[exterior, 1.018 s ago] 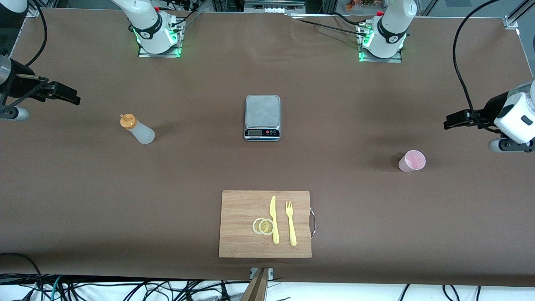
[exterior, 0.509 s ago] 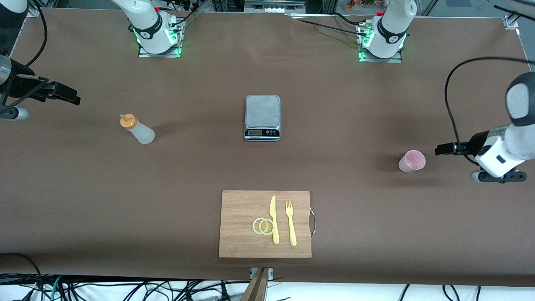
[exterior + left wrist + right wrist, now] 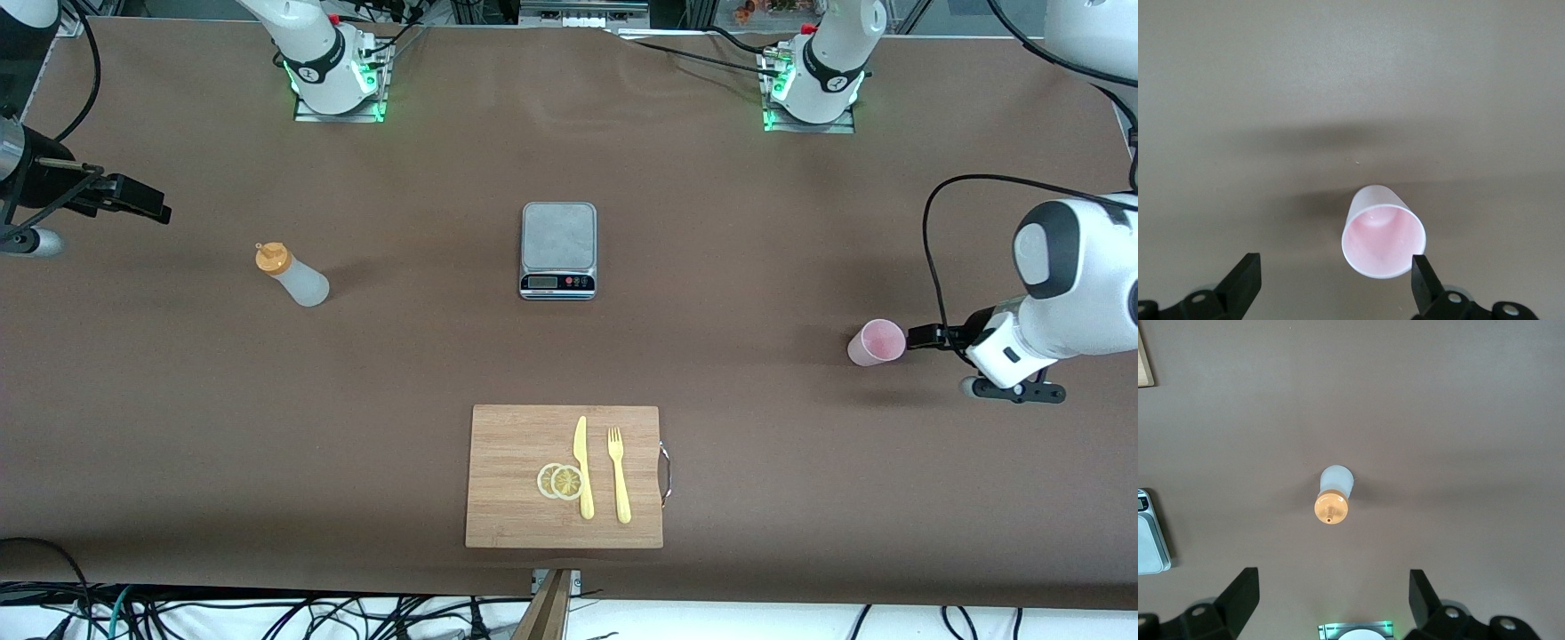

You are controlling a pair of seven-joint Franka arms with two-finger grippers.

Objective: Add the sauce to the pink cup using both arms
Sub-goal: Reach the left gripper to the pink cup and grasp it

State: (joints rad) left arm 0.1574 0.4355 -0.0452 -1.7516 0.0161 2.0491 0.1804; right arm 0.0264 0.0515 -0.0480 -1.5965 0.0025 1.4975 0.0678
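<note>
- Step in hand, as we judge it: left gripper [image 3: 920, 336] closing in on pink cup [image 3: 876, 342] for a grasp from above; nothing gripped yet.
- Pink cup stands upright on the worktop [image 3: 711, 267] toward the left arm's end, mouth open and empty as far as we can see. Left wrist view shows cup [image 3: 1383, 240] between the spread fingers but off-centre, just beside one fingertip [image 3: 1421, 272].
- We would centre the cup between the fingers before closing, and squeeze lightly; a thin tumbler could tip or skid if nudged.
- Left arm reaches low, forearm near level, gripper pointing down towards the cup.
- Sauce [image 3: 292, 275] stands upright toward the right arm's end, well apart from the cup.
- Right gripper [image 3: 133, 197] waits above the worktop's edge near the sauce, fingers apart, empty.
</note>
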